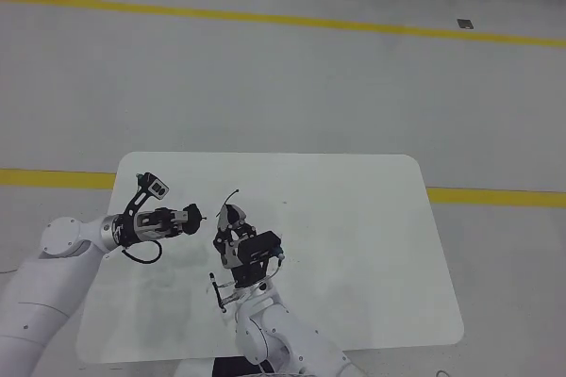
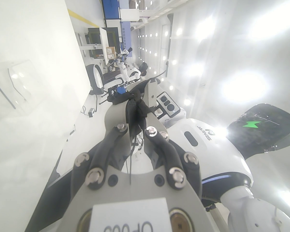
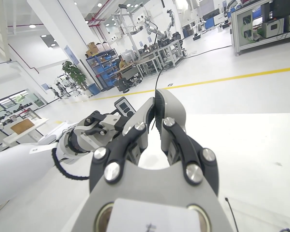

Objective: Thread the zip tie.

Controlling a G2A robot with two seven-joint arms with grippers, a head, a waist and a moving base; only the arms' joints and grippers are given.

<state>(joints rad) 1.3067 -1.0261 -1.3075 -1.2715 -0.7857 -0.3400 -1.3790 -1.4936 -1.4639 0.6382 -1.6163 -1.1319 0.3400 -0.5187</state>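
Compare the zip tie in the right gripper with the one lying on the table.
The held zip tie is pinched in the right gripper above the table, tail curving upward; the loose zip tie lies flat, fairly straight, untouched. Both are thin and black.

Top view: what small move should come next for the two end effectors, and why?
Probably ease the right end effector closer to the left end effector, turning the tail of the zip tie towards it. The right is shut on the zip tie, the left on a black strand, a gap separates them, and the tail curls away.
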